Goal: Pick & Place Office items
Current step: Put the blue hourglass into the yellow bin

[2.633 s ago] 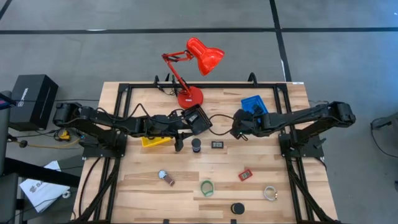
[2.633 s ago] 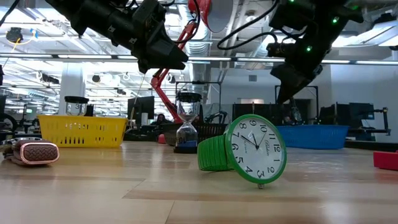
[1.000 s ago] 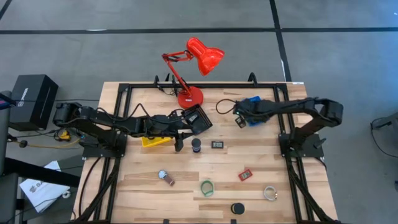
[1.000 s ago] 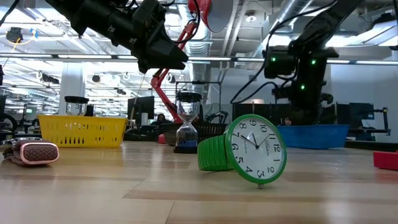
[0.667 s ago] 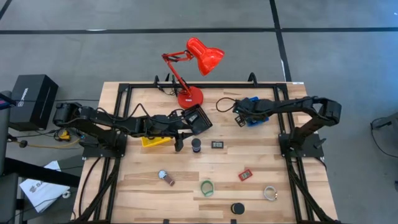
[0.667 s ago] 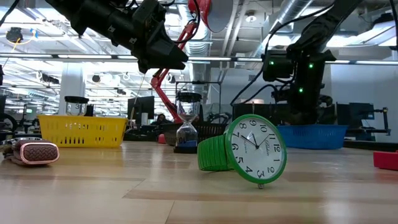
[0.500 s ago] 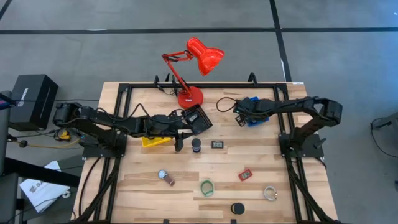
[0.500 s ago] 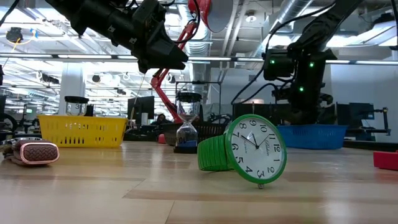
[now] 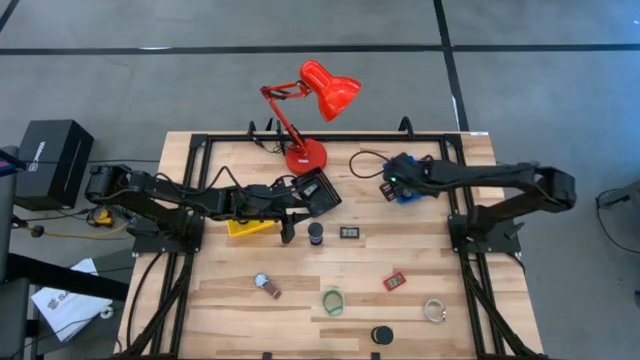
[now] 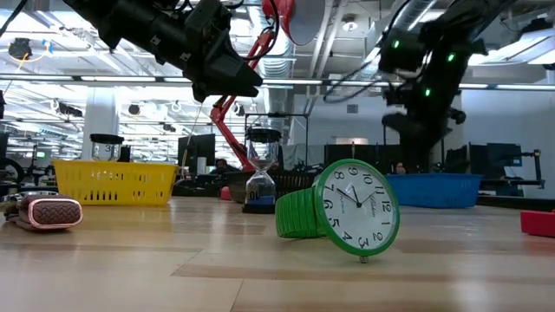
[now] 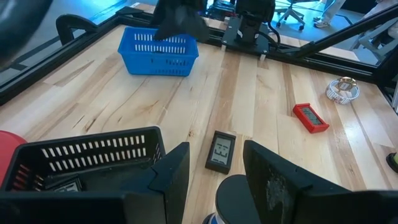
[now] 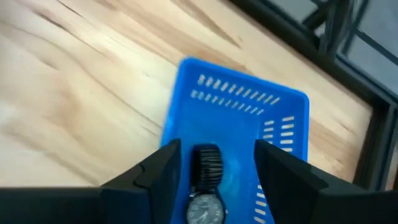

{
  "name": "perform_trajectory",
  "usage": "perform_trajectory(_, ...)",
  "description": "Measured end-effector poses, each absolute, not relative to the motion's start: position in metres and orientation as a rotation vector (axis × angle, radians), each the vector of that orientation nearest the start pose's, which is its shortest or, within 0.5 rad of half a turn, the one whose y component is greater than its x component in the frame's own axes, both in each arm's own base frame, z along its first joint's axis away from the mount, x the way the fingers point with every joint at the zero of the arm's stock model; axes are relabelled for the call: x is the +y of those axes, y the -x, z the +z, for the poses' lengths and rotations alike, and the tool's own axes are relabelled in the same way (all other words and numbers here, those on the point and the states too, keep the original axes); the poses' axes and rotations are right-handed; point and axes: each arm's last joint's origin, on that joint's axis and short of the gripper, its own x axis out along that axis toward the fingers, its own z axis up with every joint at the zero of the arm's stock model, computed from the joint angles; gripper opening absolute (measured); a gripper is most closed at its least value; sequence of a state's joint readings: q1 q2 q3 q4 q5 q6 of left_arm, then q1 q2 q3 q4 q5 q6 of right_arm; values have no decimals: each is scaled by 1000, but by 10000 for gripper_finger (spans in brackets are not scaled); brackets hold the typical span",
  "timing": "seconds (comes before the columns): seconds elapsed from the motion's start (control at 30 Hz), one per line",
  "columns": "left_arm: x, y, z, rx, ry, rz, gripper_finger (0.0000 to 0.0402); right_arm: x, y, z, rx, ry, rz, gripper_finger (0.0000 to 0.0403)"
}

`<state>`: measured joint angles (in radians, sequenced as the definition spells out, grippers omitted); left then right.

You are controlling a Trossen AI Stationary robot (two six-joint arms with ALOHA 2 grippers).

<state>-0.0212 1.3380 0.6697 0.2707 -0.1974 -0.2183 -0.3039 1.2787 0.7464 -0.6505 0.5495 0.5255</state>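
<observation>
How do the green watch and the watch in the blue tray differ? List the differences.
The green watch has a green band; the tray watch a dark ribbed one. The green watch stands on edge on the bare table; the tray watch lies face up inside the blue tray. Both are round-dialled wristwatches.

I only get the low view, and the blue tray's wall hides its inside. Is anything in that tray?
Observer: Yes. The right wrist view shows a watch lying in the blue tray.
Operator: Is the right gripper gripping it?
Observer: No. The right gripper hangs over the tray with its fingers apart, clear of the watch on both sides.
Operator: Where's the left one?
Observer: In the high view the left gripper is open, between the yellow tray and the hourglass.
</observation>
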Motion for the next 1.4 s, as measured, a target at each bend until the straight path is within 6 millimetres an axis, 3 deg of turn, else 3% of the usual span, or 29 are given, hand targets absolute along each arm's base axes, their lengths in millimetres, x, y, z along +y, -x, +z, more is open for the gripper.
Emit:
perform_trajectory(0.4, 0, -277, 218, 375, 178, 217, 144, -20, -201, 234, 815, -148, -726, 183)
perform_trajectory(0.67, -2, -277, 218, 375, 177, 210, 144, 14, -203, 207, 694, 112, -267, 182)
perform_trajectory(0.97, -5, -277, 219, 371, 175, 194, 144, 3, -183, 201, 523, 105, -184, 182)
perform_trajectory(1.2, -12, -279, 222, 344, 153, 129, 144, -6, -171, 194, 318, 57, -20, 182)
perform_trajectory(1.4, -25, -280, 223, 323, 38, 65, 146, -15, -171, 197, 273, 48, -60, 182)
